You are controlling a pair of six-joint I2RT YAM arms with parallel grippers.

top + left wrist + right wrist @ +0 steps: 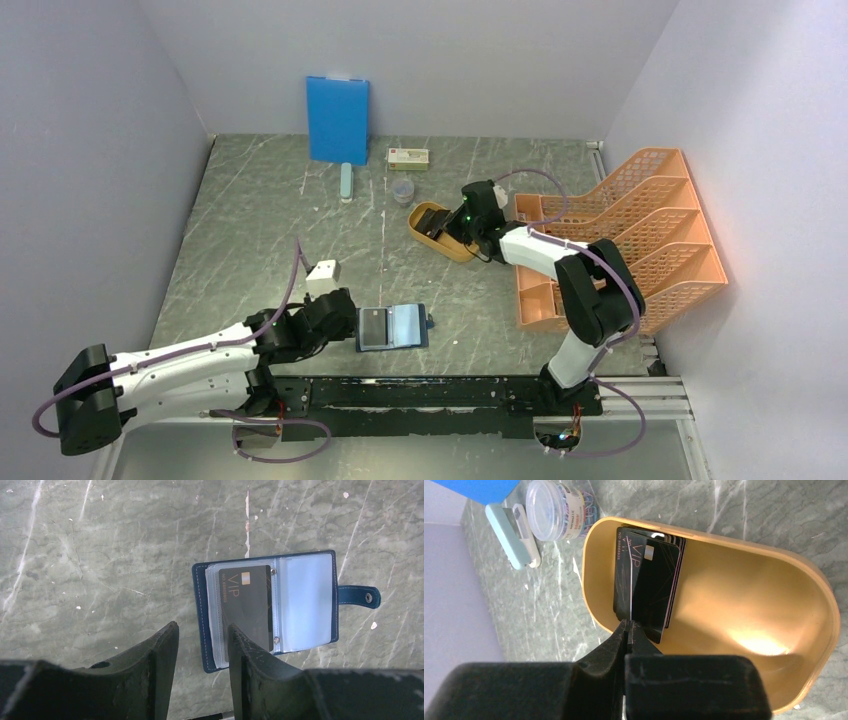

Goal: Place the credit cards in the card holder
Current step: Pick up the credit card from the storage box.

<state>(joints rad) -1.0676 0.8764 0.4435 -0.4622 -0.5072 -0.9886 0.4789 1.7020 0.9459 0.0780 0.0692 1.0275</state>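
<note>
Navy card holder (305,600): laid open, one black card (247,605) sleeved inside.
Left gripper (202,630): fingers spread over its edge.
Right gripper (628,626): pressed together at cards (649,585) in tray (749,580).

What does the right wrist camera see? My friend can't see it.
The shut right gripper meets the near edge of a stack of black cards in a yellow-orange oval tray. Beside the tray, on the grey table, sits a small clear tub of coloured paper clips.
</note>
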